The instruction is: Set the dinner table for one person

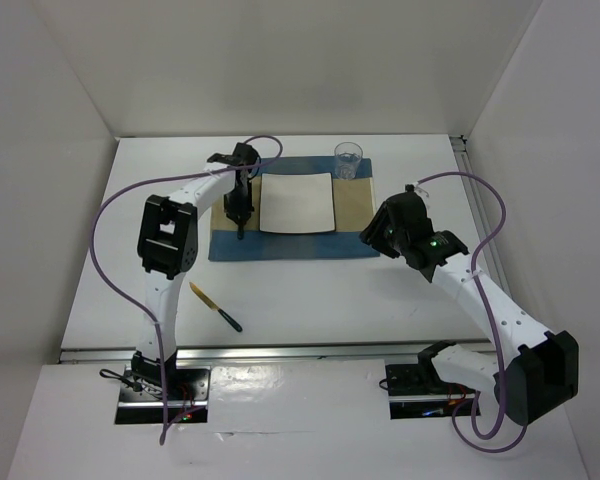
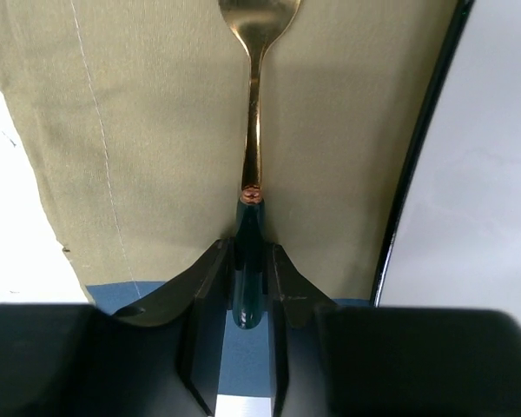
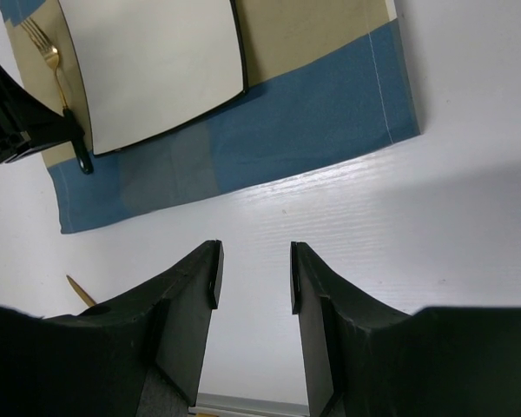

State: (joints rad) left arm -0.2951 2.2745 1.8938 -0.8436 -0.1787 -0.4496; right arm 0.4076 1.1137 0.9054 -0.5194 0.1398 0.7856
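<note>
Matte white and large, the dinner table (image 1: 330,300) is spread between white walls (image 1: 280,60); a blue-and-tan striped cloth placemat (image 1: 290,245) and square white plate (image 1: 297,203) are laid far-centre. The right gripper (image 3: 253,274) is held parted, empty; a gold, dark-handled fork (image 2: 253,130) is clamped by the left gripper (image 2: 247,261).

A blue-and-tan striped placemat (image 1: 355,205) is being shown spread flat. A square white plate (image 1: 297,203) with a dark rim is being seen at its middle. At 1 o'clock from the plate, a clear glass (image 1: 348,160) is being seen standing upright at the cloth's far edge. At 9 o'clock from the plate, just beside its rim, a gold fork (image 2: 254,130) with a dark green handle is being seen over the tan band, tines pointed to 12 o'clock. At 7 o'clock from the placemat, apart from the cloth, a gold-bladed knife (image 1: 215,307) is being shown lying flat, blade pointed to 10 o'clock, dark handle to 4 o'clock.
</note>
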